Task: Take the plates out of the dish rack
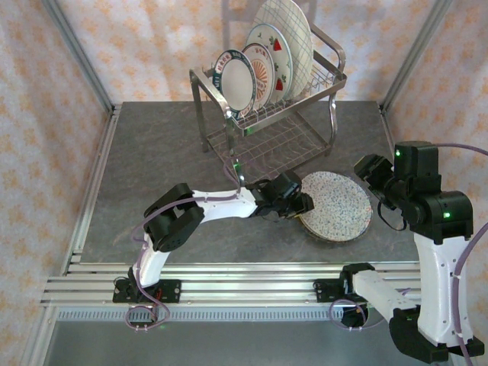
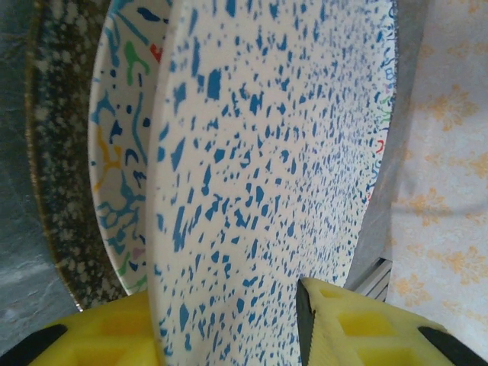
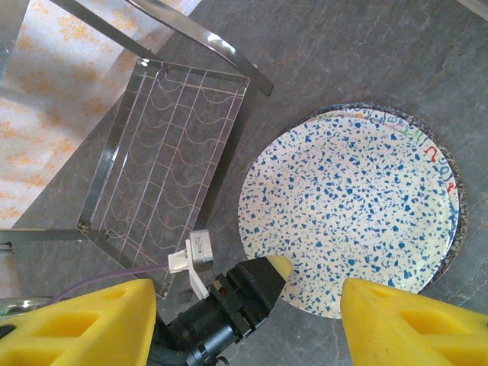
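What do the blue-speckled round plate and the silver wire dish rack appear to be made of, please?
Blue-speckled round plate: probably glazed ceramic or melamine; smooth cream surface with flat printed flecks. Silver wire dish rack: metal, likely polished steel; thin, bright, reflective wires.

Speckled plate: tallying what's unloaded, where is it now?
In the top view the speckled plate lies atop a stack right of centre, before the rack, its left rim between the left end effector's fingers.

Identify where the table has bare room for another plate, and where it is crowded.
Bare table lies between the dish rack and the left wall, and right of the rack. Crowded: in front of the rack, where the left gripper grips the speckled plate.
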Controlling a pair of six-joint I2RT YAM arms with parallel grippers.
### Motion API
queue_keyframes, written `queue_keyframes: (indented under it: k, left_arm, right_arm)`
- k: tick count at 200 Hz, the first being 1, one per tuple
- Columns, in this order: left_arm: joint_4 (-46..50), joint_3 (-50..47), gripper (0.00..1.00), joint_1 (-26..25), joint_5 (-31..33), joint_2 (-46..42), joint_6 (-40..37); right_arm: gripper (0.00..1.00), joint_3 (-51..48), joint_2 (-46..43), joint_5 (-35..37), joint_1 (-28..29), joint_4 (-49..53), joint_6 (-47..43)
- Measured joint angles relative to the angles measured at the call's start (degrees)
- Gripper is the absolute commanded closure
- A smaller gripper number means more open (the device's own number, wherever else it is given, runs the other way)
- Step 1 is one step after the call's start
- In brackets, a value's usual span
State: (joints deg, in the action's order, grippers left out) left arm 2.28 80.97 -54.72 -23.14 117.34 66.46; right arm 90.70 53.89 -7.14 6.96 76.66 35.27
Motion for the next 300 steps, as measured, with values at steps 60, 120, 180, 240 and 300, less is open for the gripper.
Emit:
queue_keyframes:
  k: [60, 120, 180, 240, 300]
  left_arm:
    - [6.25, 2.6, 0.58, 0.02, 0.09, 1.36, -2.1]
    - [12.11, 5.97, 0.57, 0.02, 1.16, 2.97, -3.82]
    - [15.37, 8.98, 0.56, 0.02, 1.53, 3.28, -5.09]
    - [19.85, 10.49, 0.56, -0.13, 5.86, 2.73, -8.48]
    - [20.87, 11.06, 0.56, -3.72, 14.82, -7.82, -16.72]
  right_arm:
    - [0.35, 0.0, 0.0, 0.0, 0.02, -0.04, 0.0]
    - [0.35, 0.0, 0.07, -0.26, 0.02, -0.48, 0.02]
    - [0.35, 0.0, 0.17, -0.44, 0.02, -0.48, 0.02]
    - [0.35, 0.11, 0.57, -0.63, 0.02, -1.9, -1.53]
    - [0.35, 1.03, 2.29, -5.33, 0.02, -20.11, -12.83]
